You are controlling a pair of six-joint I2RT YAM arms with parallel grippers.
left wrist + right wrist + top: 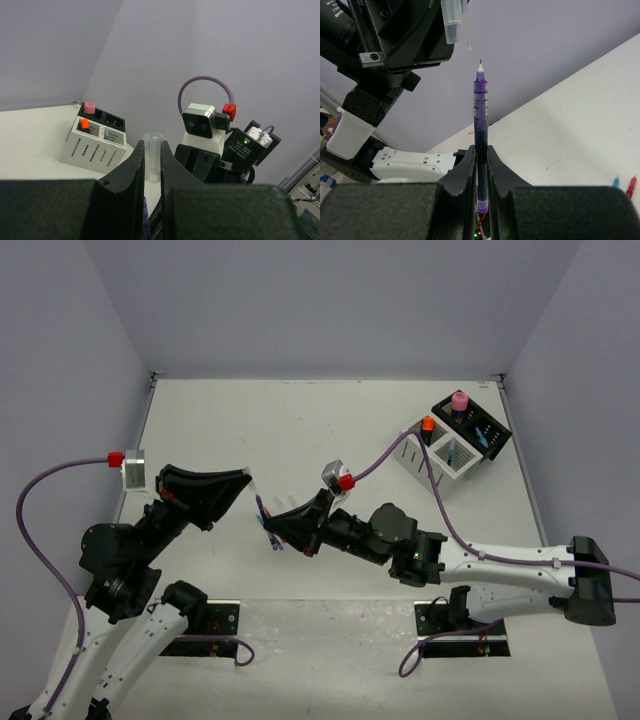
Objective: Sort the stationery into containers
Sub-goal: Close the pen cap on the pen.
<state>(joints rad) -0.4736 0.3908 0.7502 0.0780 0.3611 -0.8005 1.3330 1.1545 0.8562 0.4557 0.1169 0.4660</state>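
Observation:
My right gripper (pixel 274 531) is shut on a dark purple pen (pixel 480 115) and holds it above the table. In the right wrist view (pixel 480 150) the pen stands upright with its bare tip pointing up. My left gripper (pixel 251 480) is shut on a clear pen cap (pixel 153 157), which also shows in the right wrist view (pixel 454 22), just above and left of the pen tip, not touching it. The white box (pixel 440 458) and the black box (pixel 480 428) stand at the back right. A pink cylinder (pixel 459 400) stands in the black box and an orange highlighter (pixel 428 425) in the white one.
A blue pen (pixel 616 181) and a red pen (pixel 631 186) lie on the table near my right gripper. Both arms meet over the table's middle. The boxes also show in the left wrist view (pixel 95 147), beyond my right arm's wrist camera (pixel 202 122).

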